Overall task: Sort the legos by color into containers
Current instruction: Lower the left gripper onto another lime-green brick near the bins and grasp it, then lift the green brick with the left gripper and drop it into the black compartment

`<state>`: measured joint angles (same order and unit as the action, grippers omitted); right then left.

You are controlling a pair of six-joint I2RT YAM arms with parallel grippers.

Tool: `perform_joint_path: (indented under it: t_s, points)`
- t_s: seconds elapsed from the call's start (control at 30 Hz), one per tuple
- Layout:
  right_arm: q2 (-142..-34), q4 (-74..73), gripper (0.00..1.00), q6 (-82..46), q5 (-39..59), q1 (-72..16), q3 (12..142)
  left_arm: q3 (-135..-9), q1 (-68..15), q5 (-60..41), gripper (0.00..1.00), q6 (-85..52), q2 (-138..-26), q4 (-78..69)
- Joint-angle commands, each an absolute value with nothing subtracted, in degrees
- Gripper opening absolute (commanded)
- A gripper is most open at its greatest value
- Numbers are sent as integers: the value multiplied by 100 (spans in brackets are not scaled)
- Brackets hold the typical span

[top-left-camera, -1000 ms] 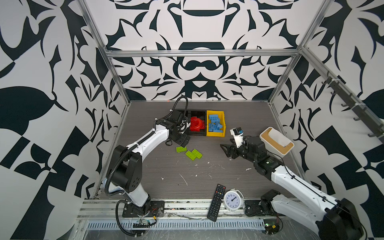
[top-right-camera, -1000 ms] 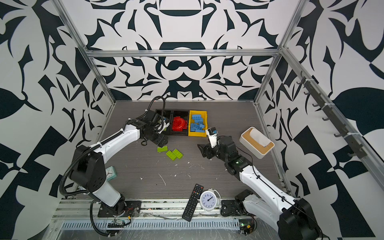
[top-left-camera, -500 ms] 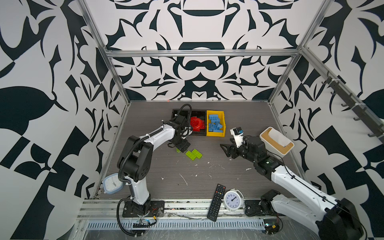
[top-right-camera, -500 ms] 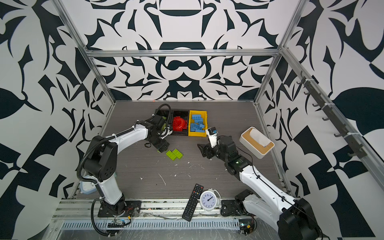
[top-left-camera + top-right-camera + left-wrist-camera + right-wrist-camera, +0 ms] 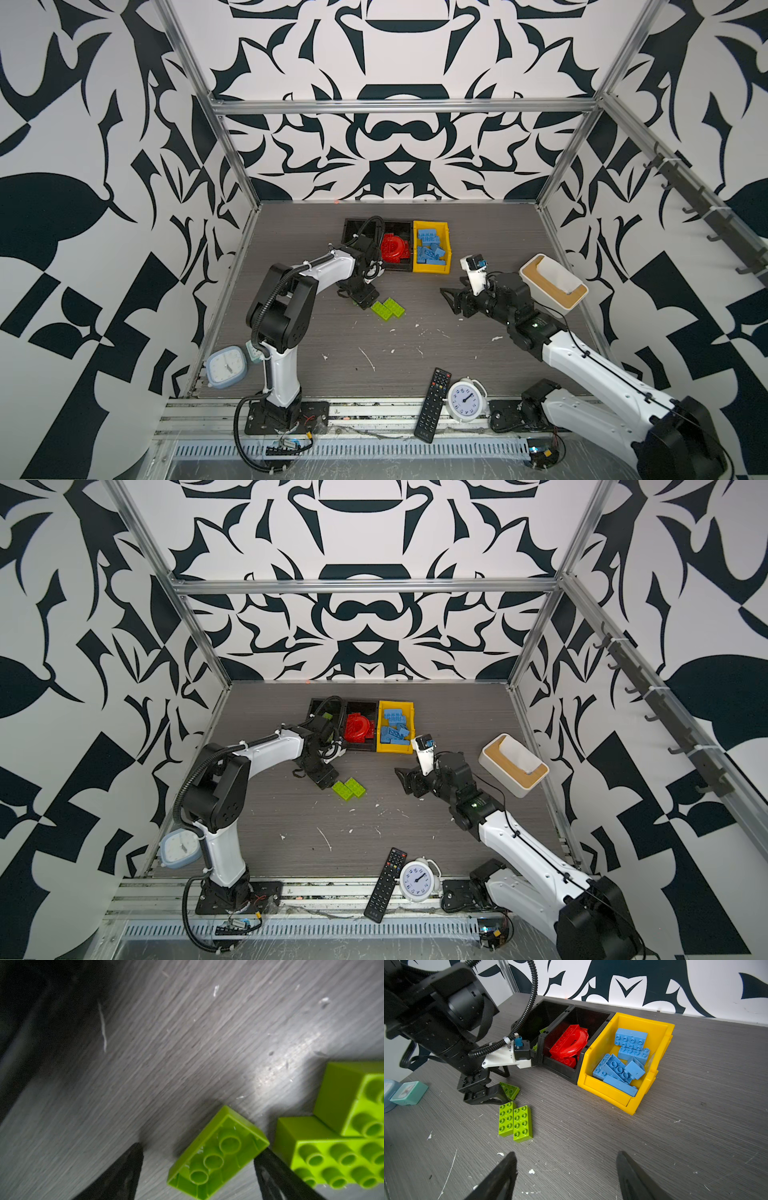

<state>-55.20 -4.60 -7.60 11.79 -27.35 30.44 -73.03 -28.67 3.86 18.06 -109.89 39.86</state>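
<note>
Green lego lies upturned within the wide left tool, 2 paired legos just beside; right tool wide, empty.

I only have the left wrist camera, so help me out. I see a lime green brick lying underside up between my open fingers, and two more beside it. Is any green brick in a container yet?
Observer: Yes. A lime green piece shows in the end black tray, the one farthest from the yellow bin. Most of that tray is hidden.
Operator: What's in the tray beside it?
Observer: The middle black tray holds red bricks, with a red half-round piece on top.
</note>
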Motion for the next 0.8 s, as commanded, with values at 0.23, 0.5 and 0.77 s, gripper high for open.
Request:
perform_joint_path:
  t_s: [0.23, 0.5, 0.77]
  points:
    - [-5434, -683, 78, -765, 1186, -2724, 3034, -7540, -2871, 337, 59, 1680, -11337, 4001]
    - [-5440, -689, 78, -765, 1184, -2724, 3033, -7403, -2858, 308, 43, 1441, -11061, 3919]
    - [-5484, -707, 78, -767, 1196, -2716, 3041, -7400, -2699, 421, 19, 1183, -10440, 3702]
